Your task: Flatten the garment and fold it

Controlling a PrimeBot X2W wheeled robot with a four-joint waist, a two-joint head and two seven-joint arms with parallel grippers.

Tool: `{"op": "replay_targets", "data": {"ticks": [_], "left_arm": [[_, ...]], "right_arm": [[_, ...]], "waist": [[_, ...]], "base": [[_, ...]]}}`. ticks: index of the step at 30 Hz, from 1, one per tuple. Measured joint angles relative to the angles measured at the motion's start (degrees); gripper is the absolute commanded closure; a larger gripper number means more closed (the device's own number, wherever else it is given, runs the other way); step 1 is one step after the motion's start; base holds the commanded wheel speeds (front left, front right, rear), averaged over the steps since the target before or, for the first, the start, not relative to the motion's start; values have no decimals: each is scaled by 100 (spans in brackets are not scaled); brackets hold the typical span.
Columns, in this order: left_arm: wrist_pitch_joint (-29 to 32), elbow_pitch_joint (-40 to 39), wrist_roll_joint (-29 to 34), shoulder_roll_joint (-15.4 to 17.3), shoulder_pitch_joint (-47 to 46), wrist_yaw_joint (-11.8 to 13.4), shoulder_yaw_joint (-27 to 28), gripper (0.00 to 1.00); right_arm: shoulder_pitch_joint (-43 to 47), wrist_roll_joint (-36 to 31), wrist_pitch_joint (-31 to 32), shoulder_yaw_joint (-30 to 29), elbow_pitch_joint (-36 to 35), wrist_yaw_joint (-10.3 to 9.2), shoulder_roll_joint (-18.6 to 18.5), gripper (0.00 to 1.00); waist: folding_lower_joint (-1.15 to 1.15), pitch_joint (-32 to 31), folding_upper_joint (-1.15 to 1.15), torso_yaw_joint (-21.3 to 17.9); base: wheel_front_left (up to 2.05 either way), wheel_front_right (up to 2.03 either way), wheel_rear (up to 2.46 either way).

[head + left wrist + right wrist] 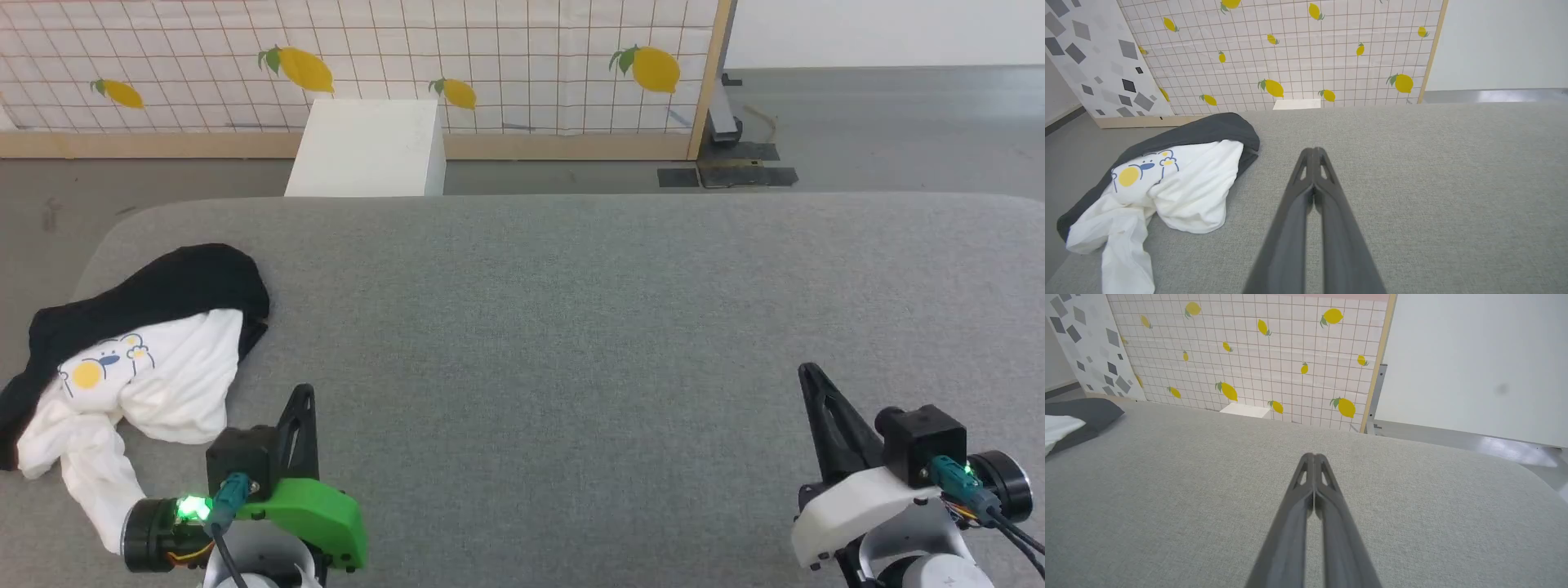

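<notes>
Long-sleeved shirt (155,367): crumpled, lower left of frame, near desk (571,327) edge. Left claw (304,392), right claw (808,372): tips pressed together, nothing held. Risk: pinch through bunched layers, heap dragged off nearby edge.

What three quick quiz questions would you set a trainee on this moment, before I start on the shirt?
1. Fill the blank: the fingers of the left gripper and the right gripper are both ____ (open or shut), holding nothing.
2. Which gripper is nearer the shirt? A) the left gripper B) the right gripper C) both equally near
3. True or false: the shirt lies spread flat in the middle of the table.
Key: 1 shut. 2 A. 3 false; it lies crumpled at the table's left end.
</notes>
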Motion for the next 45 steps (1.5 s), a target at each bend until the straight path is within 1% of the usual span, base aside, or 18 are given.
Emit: {"op": "replay_targets", "data": {"ticks": [18, 19, 32, 45], "left_arm": [[0, 0, 0, 0, 0, 0, 2, 100], [0, 0, 0, 0, 0, 0, 2, 0], [-35, 82, -85, 0, 3, 1, -66, 0], [-179, 221, -197, 11, -39, 105, -120, 0]], "right_arm": [[0, 0, 0, 1, 0, 0, 0, 100], [0, 0, 0, 1, 0, 0, 0, 0], [1, 12, -12, -7, 35, 0, -2, 0], [0, 57, -112, 14, 112, 0, -2, 0]], "waist": [[0, 0, 0, 0], [0, 0, 0, 0], [0, 0, 0, 38], [0, -8, 0, 346]], "base": [[0, 0, 0], [0, 0, 0], [0, 0, 0], [0, 0, 0]]}}
